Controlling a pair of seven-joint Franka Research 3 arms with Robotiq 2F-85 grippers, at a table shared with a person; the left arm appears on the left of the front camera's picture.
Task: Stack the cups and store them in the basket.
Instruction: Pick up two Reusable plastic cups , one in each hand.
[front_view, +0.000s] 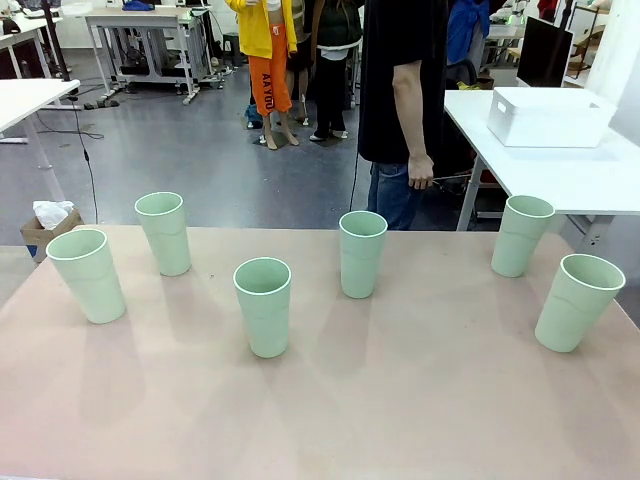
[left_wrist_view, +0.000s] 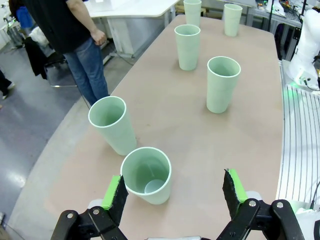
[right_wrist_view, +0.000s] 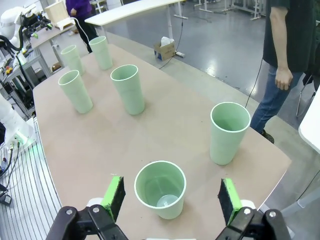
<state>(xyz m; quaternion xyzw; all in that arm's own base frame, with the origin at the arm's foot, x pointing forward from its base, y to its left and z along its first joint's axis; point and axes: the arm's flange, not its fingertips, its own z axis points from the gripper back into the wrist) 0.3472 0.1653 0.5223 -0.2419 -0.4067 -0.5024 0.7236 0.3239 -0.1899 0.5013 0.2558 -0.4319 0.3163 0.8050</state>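
Across the table (front_view: 420, 400), six upright cups (front_view: 263, 306); left fingers (left_wrist_view: 113, 192) and right fingers (right_wrist_view: 114, 196) spread wide, empty, bases cropped

Cups (front_view: 262, 305) were plain pale mint-green; basket (front_view: 548, 117) white; table (front_view: 420, 400) pinkish-beige; my pads (left_wrist_view: 111, 192) bright green; person's shirt (front_view: 400, 60) black, jeans (front_view: 390, 195) blue.

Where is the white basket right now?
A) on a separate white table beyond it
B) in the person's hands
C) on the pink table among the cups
A: the basket sits on the white table at the far right.
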